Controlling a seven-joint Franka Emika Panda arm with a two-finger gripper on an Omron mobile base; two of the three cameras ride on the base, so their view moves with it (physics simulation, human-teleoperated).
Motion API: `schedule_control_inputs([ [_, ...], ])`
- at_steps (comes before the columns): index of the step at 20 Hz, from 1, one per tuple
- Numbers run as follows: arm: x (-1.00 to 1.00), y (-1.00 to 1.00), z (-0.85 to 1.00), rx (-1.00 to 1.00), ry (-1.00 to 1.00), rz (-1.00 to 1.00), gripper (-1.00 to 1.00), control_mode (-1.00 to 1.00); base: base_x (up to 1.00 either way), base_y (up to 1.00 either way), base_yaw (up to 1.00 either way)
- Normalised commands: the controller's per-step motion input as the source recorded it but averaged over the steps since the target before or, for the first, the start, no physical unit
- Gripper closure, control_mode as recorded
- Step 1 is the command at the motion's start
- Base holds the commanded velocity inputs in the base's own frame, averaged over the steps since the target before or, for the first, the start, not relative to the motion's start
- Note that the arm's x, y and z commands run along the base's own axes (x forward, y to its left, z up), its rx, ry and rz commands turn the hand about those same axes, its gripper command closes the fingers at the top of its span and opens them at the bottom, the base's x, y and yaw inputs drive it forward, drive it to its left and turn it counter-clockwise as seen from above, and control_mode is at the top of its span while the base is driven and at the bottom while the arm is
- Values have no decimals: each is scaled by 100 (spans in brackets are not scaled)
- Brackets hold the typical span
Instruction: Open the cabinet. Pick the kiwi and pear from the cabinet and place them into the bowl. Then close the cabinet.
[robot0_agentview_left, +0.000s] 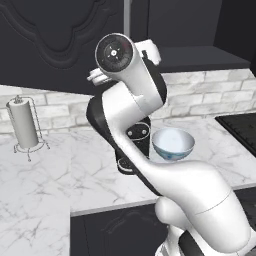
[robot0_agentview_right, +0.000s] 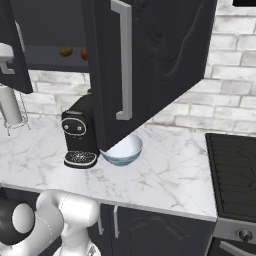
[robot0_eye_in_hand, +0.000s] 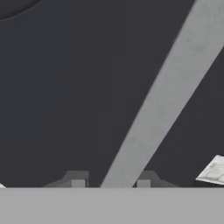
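Note:
The black cabinet (robot0_agentview_right: 155, 60) has its right door swung wide open, its silver handle (robot0_agentview_right: 125, 60) facing me. On the shelf inside lie the brownish kiwi (robot0_agentview_right: 65, 51) and the orange-red pear (robot0_agentview_right: 84, 53), which the door edge half hides. The left door (robot0_agentview_left: 55, 35) also stands out from the cabinet. In the hand view my gripper (robot0_eye_in_hand: 110, 183) straddles that door's silver bar handle (robot0_eye_in_hand: 162, 100), open, with a narrow gap between the bar and each fingertip. The white bowl (robot0_agentview_left: 173, 144) sits empty on the counter beside the coffee machine.
A black coffee machine (robot0_agentview_right: 79, 135) stands left of the bowl, under the open right door. A paper towel holder (robot0_agentview_left: 24, 125) is at the far left of the marble counter (robot0_agentview_left: 60, 175). A black cooktop (robot0_agentview_right: 232, 170) lies to the right.

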Motion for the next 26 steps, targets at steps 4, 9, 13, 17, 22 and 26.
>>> schedule_control_inputs([
  [4, -12, 1, 0, 0, -5, -13, -100, -100, 0, 0, 0],
  [9, -37, 1, 0, 0, -3, -15, -100, -100, 0, 0, 0],
  [13, -64, -1, 0, 1, 0, -8, -100, -100, 0, 0, 0],
  [17, -40, -34, 3, 5, 0, -4, -100, -100, 0, 0, 0],
  [22, -5, -73, 0, 10, 0, 3, -100, -100, 0, 0, 0],
  [26, 0, -81, -4, 23, 0, 14, -100, -100, 0, 0, 0],
])
